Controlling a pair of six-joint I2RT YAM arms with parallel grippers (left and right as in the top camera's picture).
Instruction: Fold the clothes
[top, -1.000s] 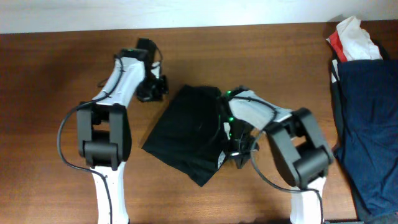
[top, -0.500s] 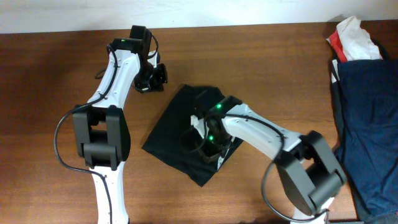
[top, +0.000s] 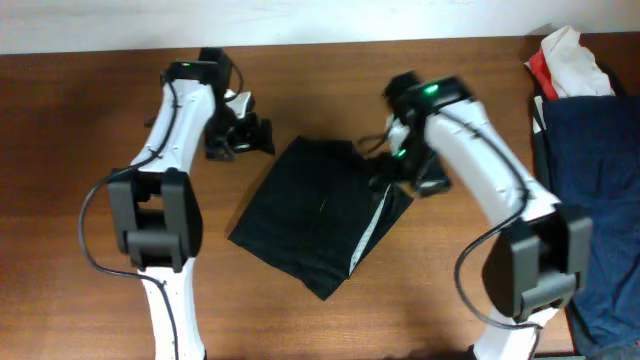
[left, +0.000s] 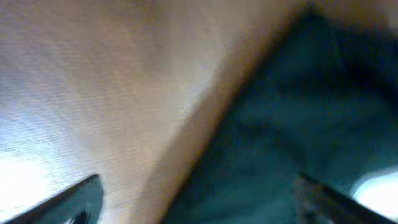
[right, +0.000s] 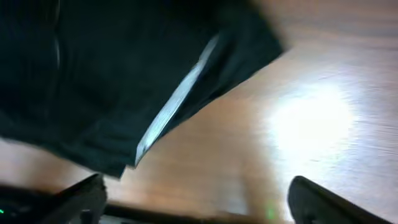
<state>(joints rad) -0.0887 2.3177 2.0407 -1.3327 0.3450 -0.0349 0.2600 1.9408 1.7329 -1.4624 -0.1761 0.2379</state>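
The right gripper has swung off the middle of the garment to its upper right edge, and the left gripper has barely shifted in the frame, just off the garment's upper left corner. In the overhead view the black garment lies folded as a slanted block at the centre of the table, with a pale strip running along its right side. The left arm reaches up the left of the frame and the right arm arcs in from the lower right. A navy cloth and a white cloth sit at the far right, well apart from the garment. In the left wrist view, which is blurred, the left gripper has its fingers spread wide with nothing between them. The garment fills the right half and bare table the left. In the right wrist view the right gripper likewise stands open and empty, its fingers at the bottom corners. The garment fills the upper left, its strip crosses diagonally, and the table shines at the right.
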